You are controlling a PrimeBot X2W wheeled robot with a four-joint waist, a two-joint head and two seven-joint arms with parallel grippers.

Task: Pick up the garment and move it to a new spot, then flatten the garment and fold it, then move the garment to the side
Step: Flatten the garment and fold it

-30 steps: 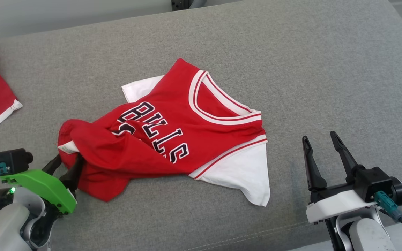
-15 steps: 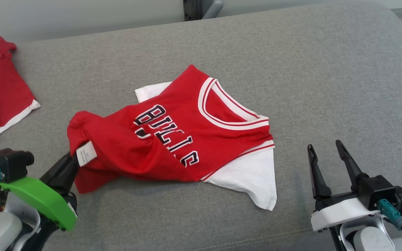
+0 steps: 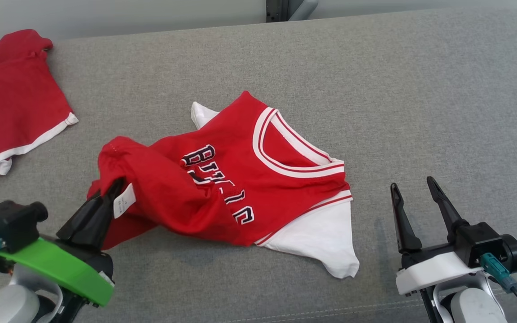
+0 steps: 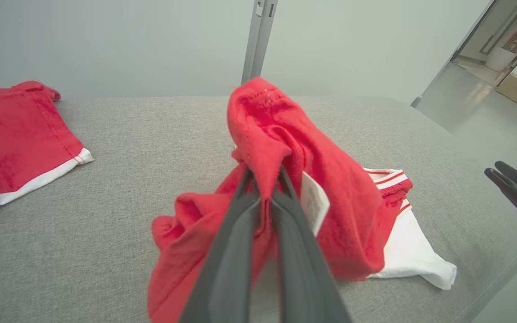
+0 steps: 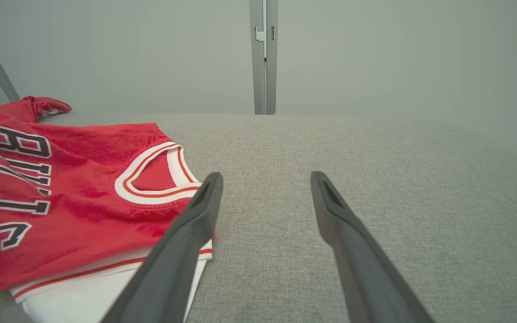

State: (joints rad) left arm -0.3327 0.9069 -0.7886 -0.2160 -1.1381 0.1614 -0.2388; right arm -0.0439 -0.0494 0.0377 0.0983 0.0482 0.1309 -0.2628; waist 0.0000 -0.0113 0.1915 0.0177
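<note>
The left gripper (image 3: 115, 188) pinches the bunched red hem (image 3: 121, 157) of the jersey (image 3: 258, 179), its fingers pressed together on the cloth; a second ago they stood spread at that same edge. The hem end is now raised off the grey cushion (image 3: 420, 89), with a white tag (image 3: 124, 201) hanging beside the fingers. The collar and the white sleeve (image 3: 326, 242) lie on the cushion near its middle. The right gripper (image 3: 411, 184) hovers spread and empty, just beside that sleeve. A second red garment (image 3: 16, 103) lies well apart at the far left. With the grasp made, the pick-up looks under way; moving, flattening and folding remain. Held at one point, the jersey may drag and bunch further.
</note>
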